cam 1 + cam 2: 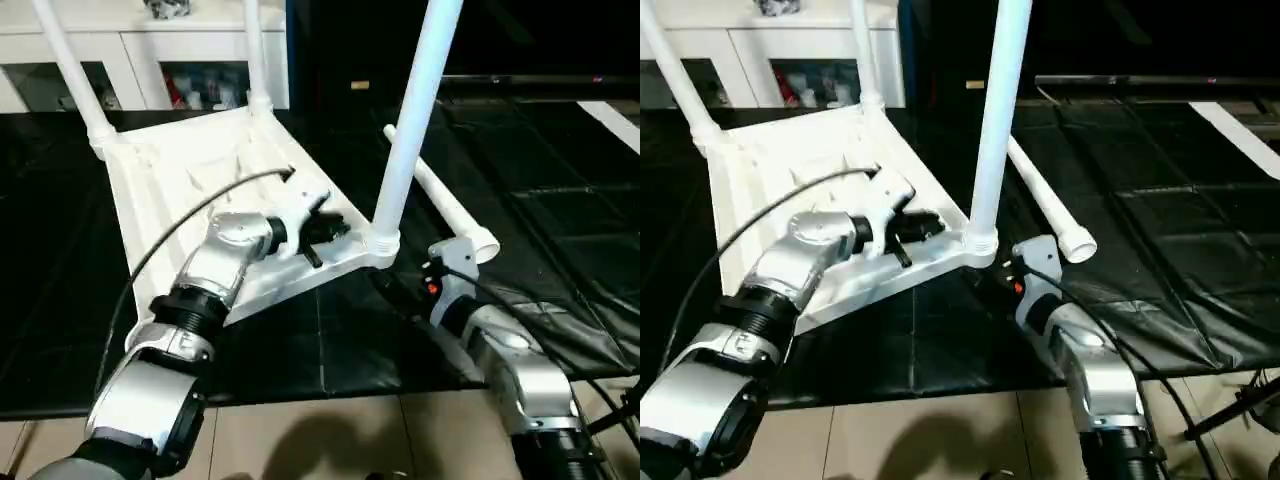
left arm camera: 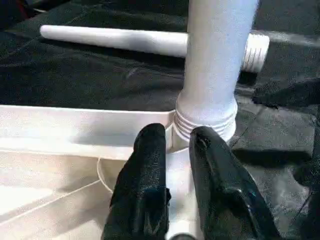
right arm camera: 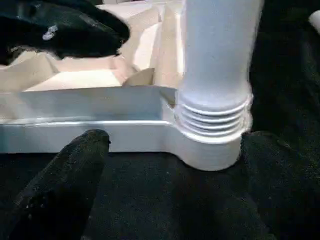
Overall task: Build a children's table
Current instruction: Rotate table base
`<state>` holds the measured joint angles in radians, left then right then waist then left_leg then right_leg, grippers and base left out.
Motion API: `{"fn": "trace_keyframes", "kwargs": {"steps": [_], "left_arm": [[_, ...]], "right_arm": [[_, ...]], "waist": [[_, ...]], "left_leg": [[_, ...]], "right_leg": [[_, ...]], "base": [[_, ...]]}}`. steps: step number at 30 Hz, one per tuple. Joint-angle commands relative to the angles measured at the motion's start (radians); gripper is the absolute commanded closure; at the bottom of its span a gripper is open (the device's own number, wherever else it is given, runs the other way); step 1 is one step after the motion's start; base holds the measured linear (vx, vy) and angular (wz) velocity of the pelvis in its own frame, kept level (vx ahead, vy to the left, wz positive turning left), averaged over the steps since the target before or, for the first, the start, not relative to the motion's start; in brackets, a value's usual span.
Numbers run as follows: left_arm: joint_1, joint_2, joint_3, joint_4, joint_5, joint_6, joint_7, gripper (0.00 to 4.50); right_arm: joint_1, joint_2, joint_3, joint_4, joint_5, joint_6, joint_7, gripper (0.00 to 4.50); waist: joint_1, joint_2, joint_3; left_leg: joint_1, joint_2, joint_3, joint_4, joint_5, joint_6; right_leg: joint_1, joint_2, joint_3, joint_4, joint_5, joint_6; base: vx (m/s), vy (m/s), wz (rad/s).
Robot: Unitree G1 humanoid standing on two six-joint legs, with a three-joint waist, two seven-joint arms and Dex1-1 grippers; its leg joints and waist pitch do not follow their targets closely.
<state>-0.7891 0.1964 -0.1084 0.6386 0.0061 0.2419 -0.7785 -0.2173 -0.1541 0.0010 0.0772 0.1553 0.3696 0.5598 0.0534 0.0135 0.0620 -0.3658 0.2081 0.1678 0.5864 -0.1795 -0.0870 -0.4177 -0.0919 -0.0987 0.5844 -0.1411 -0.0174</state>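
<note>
The children's table top (image 1: 180,170) lies upside down on the black mat, ribbed underside up. Three white legs stand in its corner sockets: two at the far corners (image 1: 70,70) (image 1: 255,50) and one at the near right corner (image 1: 410,120). Another leg (image 1: 445,205) lies loose on the mat to the right. My left gripper (image 2: 176,137) moves above the underside just beside the near leg's socket (image 2: 205,125), its fingers a little apart over a white rib. My right gripper (image 3: 175,145) is wide open, one finger (image 3: 65,185) on each side of that socket (image 3: 210,145), touching nothing.
A white cabinet with glass doors (image 1: 140,50) stands behind the table top. The black mat (image 1: 560,200) stretches to the right and ends at a pale floor strip (image 1: 300,430) close to me. A black cable (image 1: 170,230) loops over my left forearm.
</note>
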Motion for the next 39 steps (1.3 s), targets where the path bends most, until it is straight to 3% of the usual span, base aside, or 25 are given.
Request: {"fn": "trace_keyframes", "kwargs": {"steps": [1, 2, 3, 4, 7, 8, 10, 11, 12, 16, 22, 28, 31, 33, 34, 35, 36, 37, 39], "left_arm": [[0.035, 0.077, 0.066, -0.175, -0.016, 0.099, 0.030, 3.70], [0.070, 0.119, 0.101, -0.263, -0.016, 0.175, 0.046, 3.81], [0.088, 0.145, 0.114, -0.298, 0.006, 0.202, 0.066, 3.81], [0.105, 0.169, 0.122, -0.324, 0.031, 0.221, 0.084, 3.90], [0.158, 0.236, 0.125, -0.380, 0.098, 0.264, 0.100, 4.13], [0.173, 0.256, 0.126, -0.390, 0.120, 0.268, 0.106, 4.25], [0.209, 0.312, 0.117, -0.395, 0.183, 0.277, 0.126, 4.42], [0.246, 0.361, 0.097, -0.413, 0.212, 0.317, 0.146, 4.42], [0.261, 0.377, 0.088, -0.428, 0.212, 0.344, 0.154, 4.42], [0.300, 0.407, 0.068, -0.448, 0.218, 0.416, 0.162, 4.42], [0.329, 0.429, 0.040, -0.470, 0.298, 0.484, 0.168, 4.42], [0.368, 0.482, -0.043, -0.504, 0.277, 0.557, 0.095, 4.42], [0.405, 0.504, -0.080, -0.552, 0.235, 0.585, 0.001, 4.42], [0.428, 0.521, -0.109, -0.578, 0.225, 0.589, -0.060, 4.42], [0.445, 0.533, -0.124, -0.602, 0.208, 0.592, -0.104, 4.42], [0.462, 0.546, -0.139, -0.629, 0.187, 0.590, -0.147, 4.42], [0.481, 0.567, -0.160, -0.669, 0.151, 0.584, -0.203, 4.42], [0.482, 0.568, -0.161, -0.673, 0.147, 0.587, -0.206, 4.42], [0.497, 0.576, -0.180, -0.723, 0.084, 0.613, -0.269, 4.42]], "right_arm": [[0.011, -0.011, 0.042, -0.032, 0.012, 0.033, 0.041, 0.00], [-0.002, -0.004, 0.064, -0.012, 0.005, 0.037, 0.051, 0.00], [-0.012, -0.003, 0.078, 0.007, -0.007, 0.029, 0.056, 0.00], [-0.022, -0.002, 0.091, 0.026, -0.018, 0.023, 0.061, 0.00], [-0.050, 0.008, 0.111, 0.070, -0.028, 0.017, 0.074, 0.00], [-0.059, 0.014, 0.115, 0.082, -0.032, 0.011, 0.072, 0.00], [-0.089, 0.033, 0.118, 0.116, -0.037, 0.010, 0.057, 0.00], [-0.111, 0.040, 0.132, 0.138, -0.040, 0.020, 0.045, 0.00], [-0.117, 0.039, 0.139, 0.144, -0.042, 0.024, 0.041, 0.00], [-0.140, 0.044, 0.154, 0.179, -0.051, 0.031, 0.036, 0.00], [-0.170, 0.052, 0.160, 0.232, -0.068, 0.034, 0.027, 0.00], [-0.197, 0.056, 0.176, 0.296, -0.075, 0.021, 0.027, 0.00], [-0.241, 0.077, 0.151, 0.372, -0.073, -0.004, -0.011, 0.00], [-0.267, 0.088, 0.133, 0.416, -0.069, -0.019, -0.030, 0.00], [-0.283, 0.093, 0.126, 0.444, -0.070, -0.029, -0.041, 0.00], [-0.299, 0.096, 0.119, 0.471, -0.073, -0.039, -0.050, 0.00], [-0.317, 0.100, 0.114, 0.498, -0.074, -0.050, -0.058, 0.00], [-0.319, 0.101, 0.113, 0.500, -0.074, -0.050, -0.059, 0.00], [-0.349, 0.112, 0.106, 0.532, -0.072, -0.059, -0.071, 0.00]], "waist": [[0.005, 0.009, -0.082], [-0.006, 0.014, -0.082], [-0.010, 0.021, -0.080], [-0.016, 0.022, -0.077], [-0.017, 0.019, -0.071], [-0.011, 0.024, -0.072], [-0.012, 0.031, -0.072], [-0.014, 0.025, -0.072], [-0.012, 0.031, -0.076], [-0.012, 0.033, -0.074], [-0.007, 0.031, -0.074], [-0.013, 0.033, -0.074], [-0.015, 0.034, -0.078], [-0.016, 0.035, -0.073], [-0.020, 0.031, -0.071], [-0.020, 0.032, -0.071], [-0.023, 0.026, -0.068], [-0.023, 0.029, -0.069], [-0.021, 0.026, -0.069]], "left_leg": [[-0.005, 0.016, -0.005, -0.067, -0.191, 0.053], [-0.003, 0.020, -0.007, -0.069, -0.202, 0.046], [-0.001, 0.016, -0.004, -0.067, -0.210, 0.045], [0.007, 0.012, 0.000, -0.064, -0.242, 0.039], [0.010, 0.010, -0.001, -0.065, -0.267, 0.031], [0.017, 0.012, 0.001, -0.064, -0.262, 0.029], [0.012, 0.014, -0.004, -0.069, -0.272, 0.020], [0.010, 0.013, -0.005, -0.072, -0.281, 0.015], [0.014, 0.016, -0.008, -0.071, -0.283, 0.008], [0.018, 0.013, -0.004, -0.069, -0.284, 0.005], [0.009, 0.011, -0.005, -0.070, -0.261, 0.008], [0.007, 0.011, -0.007, -0.070, -0.265, 0.005], [0.007, 0.010, -0.007, -0.068, -0.256, 0.003], [0.012, 0.010, -0.006, -0.067, -0.288, 0.000], [0.008, 0.010, -0.006, -0.070, -0.306, -0.002], [0.010, 0.010, -0.008, -0.069, -0.315, -0.006], [0.007, 0.009, -0.007, -0.070, -0.317, -0.004], [0.007, 0.009, -0.010, -0.071, -0.318, -0.006], [0.014, 0.010, -0.006, -0.068, -0.315, -0.007]], "right_leg": [[0.080, -0.045, 0.039, -0.058, -0.223, -0.193], [0.079, -0.047, 0.040, -0.051, -0.210, -0.209], [0.074, -0.043, 0.038, -0.056, -0.223, -0.210], [0.066, -0.040, 0.037, -0.066, -0.270, -0.202], [0.062, -0.037, 0.037, -0.071, -0.342, -0.181], [0.056, -0.039, 0.041, -0.074, -0.349, -0.173], [0.057, -0.037, 0.042, -0.066, -0.327, -0.177], [0.059, -0.036, 0.041, -0.066, -0.325, -0.168], [0.057, -0.040, 0.042, -0.058, -0.313, -0.173], [0.052, -0.039, 0.046, -0.061, -0.293, -0.192], [0.059, -0.042, 0.046, -0.059, -0.276, -0.188], [0.059, -0.043, 0.046, -0.057, -0.282, -0.192], [0.060, -0.046, 0.048, -0.054, -0.266, -0.208], [0.053, -0.044, 0.048, -0.058, -0.297, -0.211], [0.055, -0.044, 0.047, -0.061, -0.323, -0.206], [0.056, -0.047, 0.047, -0.059, -0.343, -0.202], [0.056, -0.045, 0.047, -0.062, -0.355, -0.197], [0.057, -0.048, 0.047, -0.059, -0.374, -0.194], [0.051, -0.046, 0.050, -0.062, -0.372, -0.196]], "base": [[0.000, 0.000, 0.00], [0.000, 0.000, 0.00], [0.000, 0.000, 0.00], [0.000, 0.000, 0.00], [0.000, 0.000, 0.00], [0.000, 0.000, 0.00], [0.000, 0.000, 0.00], [0.000, 0.000, 0.00], [0.000, 0.000, 0.00], [0.000, 0.000, 0.00], [0.000, 0.000, 0.00], [0.000, 0.000, 0.00], [0.000, 0.000, 0.00], [0.000, 0.000, 0.00], [0.000, 0.000, 0.00], [0.000, 0.000, 0.00], [0.000, 0.000, 0.00], [0.000, 0.000, 0.00], [0.000, 0.000, 0.00]]}}
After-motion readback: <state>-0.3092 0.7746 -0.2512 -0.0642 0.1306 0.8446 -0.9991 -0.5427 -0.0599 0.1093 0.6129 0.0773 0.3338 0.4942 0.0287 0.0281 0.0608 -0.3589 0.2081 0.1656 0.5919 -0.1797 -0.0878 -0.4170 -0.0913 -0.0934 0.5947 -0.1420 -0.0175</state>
